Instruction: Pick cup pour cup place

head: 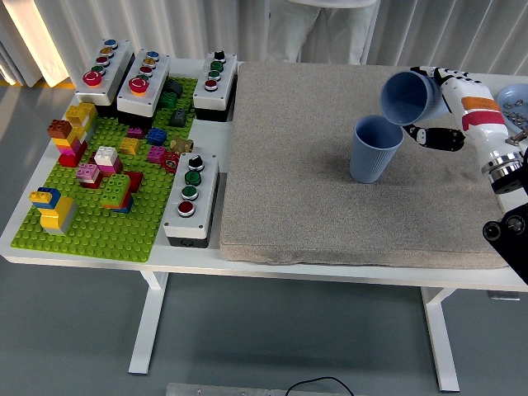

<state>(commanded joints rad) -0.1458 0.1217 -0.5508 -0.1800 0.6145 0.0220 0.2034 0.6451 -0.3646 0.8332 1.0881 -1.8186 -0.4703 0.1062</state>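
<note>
Held cup [409,96]: tipped, mouth down-left over the standing cup [375,149] (just up-right of its rim)
Right hand [441,107]: fingers clasp the tipped cup
Standing cup: upright on grey mat [313,198]

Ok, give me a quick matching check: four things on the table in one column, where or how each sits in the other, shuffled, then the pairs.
Things:
1. tilted blue cup
2. upright blue cup
3. green brick baseplate
4. blue dish

States:
A. far right edge of the table
B. standing on the grey mat
C. held by the right hand, mouth tipped down-left
D. left part of the table, bricks on it

Pairs: 1-C, 2-B, 3-D, 4-A
</note>
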